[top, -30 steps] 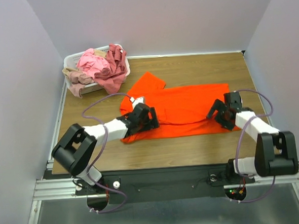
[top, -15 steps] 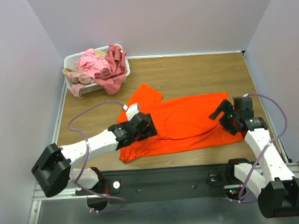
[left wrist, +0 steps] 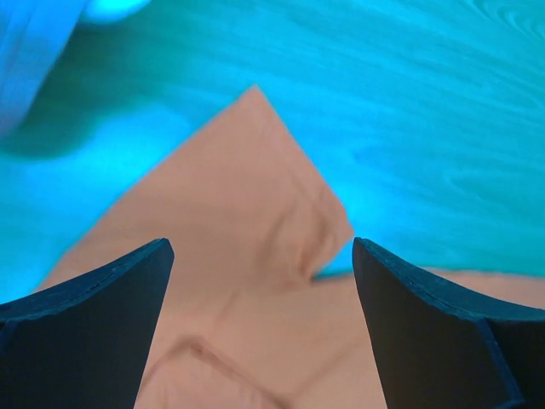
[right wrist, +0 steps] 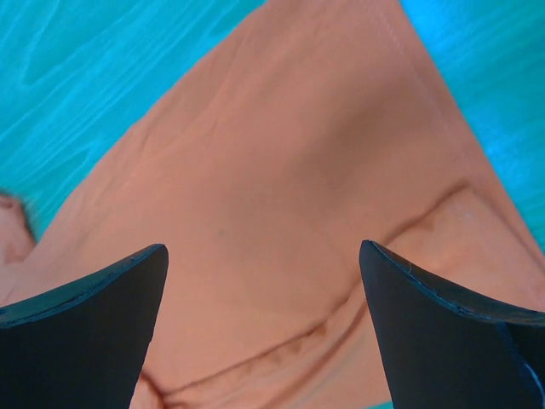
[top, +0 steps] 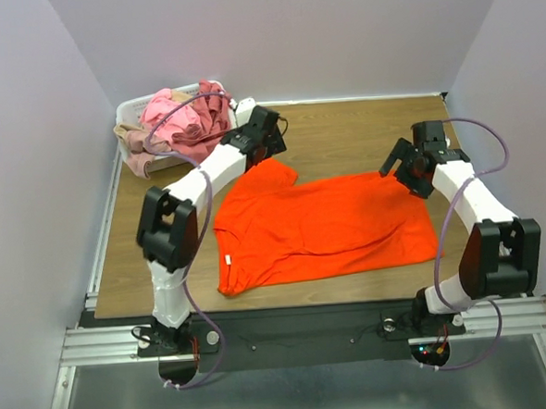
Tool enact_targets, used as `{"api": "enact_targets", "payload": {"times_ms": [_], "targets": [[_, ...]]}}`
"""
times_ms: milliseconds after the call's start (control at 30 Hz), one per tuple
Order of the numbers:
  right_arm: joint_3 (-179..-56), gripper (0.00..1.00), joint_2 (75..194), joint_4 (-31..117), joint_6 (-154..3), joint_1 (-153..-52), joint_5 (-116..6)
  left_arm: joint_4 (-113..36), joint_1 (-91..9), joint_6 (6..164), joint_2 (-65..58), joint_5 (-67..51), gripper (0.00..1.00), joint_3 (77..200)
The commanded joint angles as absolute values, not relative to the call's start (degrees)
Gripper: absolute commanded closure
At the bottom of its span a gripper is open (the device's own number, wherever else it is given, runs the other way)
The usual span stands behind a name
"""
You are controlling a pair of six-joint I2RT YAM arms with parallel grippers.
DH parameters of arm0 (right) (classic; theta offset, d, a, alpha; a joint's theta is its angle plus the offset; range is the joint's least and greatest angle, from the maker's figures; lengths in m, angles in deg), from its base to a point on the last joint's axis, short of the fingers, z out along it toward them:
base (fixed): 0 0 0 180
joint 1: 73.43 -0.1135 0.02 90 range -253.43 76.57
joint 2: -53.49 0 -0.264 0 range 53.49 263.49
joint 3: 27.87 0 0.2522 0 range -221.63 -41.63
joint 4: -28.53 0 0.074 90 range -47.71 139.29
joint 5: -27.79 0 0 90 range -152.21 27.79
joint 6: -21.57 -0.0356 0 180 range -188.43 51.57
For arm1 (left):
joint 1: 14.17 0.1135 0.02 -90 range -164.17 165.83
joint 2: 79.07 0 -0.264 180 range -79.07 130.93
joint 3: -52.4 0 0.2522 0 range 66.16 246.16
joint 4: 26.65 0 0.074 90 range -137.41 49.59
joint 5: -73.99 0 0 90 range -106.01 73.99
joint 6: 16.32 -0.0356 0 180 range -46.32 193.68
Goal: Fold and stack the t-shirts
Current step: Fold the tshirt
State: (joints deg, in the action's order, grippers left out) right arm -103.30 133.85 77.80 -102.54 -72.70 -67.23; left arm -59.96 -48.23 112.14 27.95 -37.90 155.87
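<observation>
A plain bright orange short-sleeved cotton t-shirt (top: pixel 325 224) lies spread flat on the brown wood-grain counter (top: pixel 342 126), in the near half, with its collar end to the left and its hem to the right. One sleeve (top: pixel 269 175) points toward the far side.

The left end effector (top: pixel 267 140) hangs above that far sleeve with its jaws spread fully apart and nothing between them. In the left wrist view, the sleeve's pointed corner (left wrist: pixel 255 170) lies above the gap between the two dark fingers (left wrist: pixel 102 324).

The right end effector (top: pixel 406 165) hovers over the shirt's far right corner, also wide open and holding nothing. The right wrist view shows smooth shirt fabric (right wrist: pixel 281 170) beneath its fingers (right wrist: pixel 443 324).

In the far left corner of the counter stands a white plastic lattice basket (top: pixel 133 106). It is heaped with a light pink t-shirt (top: pixel 167 109), a dusty rose-maroon t-shirt (top: pixel 212 92) and a beige t-shirt (top: pixel 131 134), some of which spill over its rim.
</observation>
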Motion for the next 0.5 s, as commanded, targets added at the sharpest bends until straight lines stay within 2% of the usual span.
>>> {"api": "enact_targets", "payload": {"times_ms": [0,100,133,233,467], "targets": [[-109.38,0.00,138.21,75.43,-100.42,-72.46,-71.52,-65.10,-46.78,102.53,38.91,-40.09,0.02,169.40],[-112.02,0.00,142.60,74.99,-100.86,-72.46,-73.81,-68.79,-44.06,101.28,48.08,-38.43,0.05,181.36],[-112.72,0.00,143.57,74.90,-100.60,-72.46,-73.64,-70.02,-43.53,100.76,49.76,-37.90,0.10,185.73],[-114.57,0.00,146.74,74.81,-100.51,-72.38,-74.34,-68.64,-42.03,98.83,54.51,-33.87,0.15,190.33],[-115.81,0.00,150.78,74.11,-100.60,-72.38,-73.64,-66.25,-41.68,96.45,59.00,-31.48,0.17,192.20]]}}
